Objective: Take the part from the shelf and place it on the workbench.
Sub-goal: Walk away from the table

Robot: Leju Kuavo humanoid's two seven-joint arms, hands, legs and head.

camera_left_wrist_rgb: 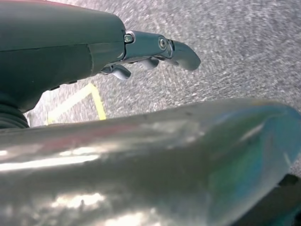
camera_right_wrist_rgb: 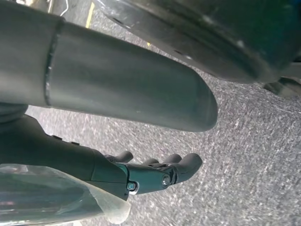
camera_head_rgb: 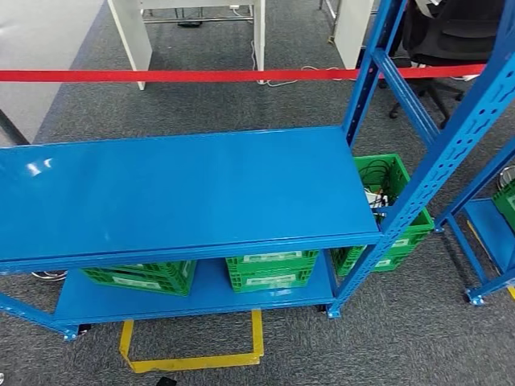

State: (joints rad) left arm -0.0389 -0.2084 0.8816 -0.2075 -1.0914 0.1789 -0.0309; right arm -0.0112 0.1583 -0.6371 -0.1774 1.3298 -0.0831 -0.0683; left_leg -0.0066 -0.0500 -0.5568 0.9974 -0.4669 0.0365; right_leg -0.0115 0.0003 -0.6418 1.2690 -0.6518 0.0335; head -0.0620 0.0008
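Both my hands hang at my sides over grey carpet and hold nothing: my left hand (camera_left_wrist_rgb: 156, 49) has its fingers (camera_left_wrist_rgb: 183, 54) stretched nearly straight with a little space between them, and my right hand (camera_right_wrist_rgb: 156, 172) is likewise open, its fingers (camera_right_wrist_rgb: 188, 165) lightly curved and apart. Near my left hand a yellow line (camera_left_wrist_rgb: 96, 99) of tape runs across the floor. Ahead and below me stands a blue shelf (camera_head_rgb: 182, 189); its wide upper board lies bare and glossy, and I cannot see the part on it. On the lower board two green crates (camera_head_rgb: 270, 269) sit side by side, one toward my left (camera_head_rgb: 146, 275), both half hidden under the upper board, so I cannot tell their contents. A third green crate (camera_head_rgb: 389, 205) rests on the carpet just past the shelf's right post (camera_head_rgb: 437, 153), with dark cables and something white inside. On the floor in front of the shelf a yellow taped rectangle (camera_head_rgb: 194, 358) marks the carpet. Beyond the shelf a red barrier tape (camera_head_rgb: 182, 75) stretches across, with white furniture legs (camera_head_rgb: 130, 36) and a black office chair (camera_head_rgb: 449, 40) behind it.
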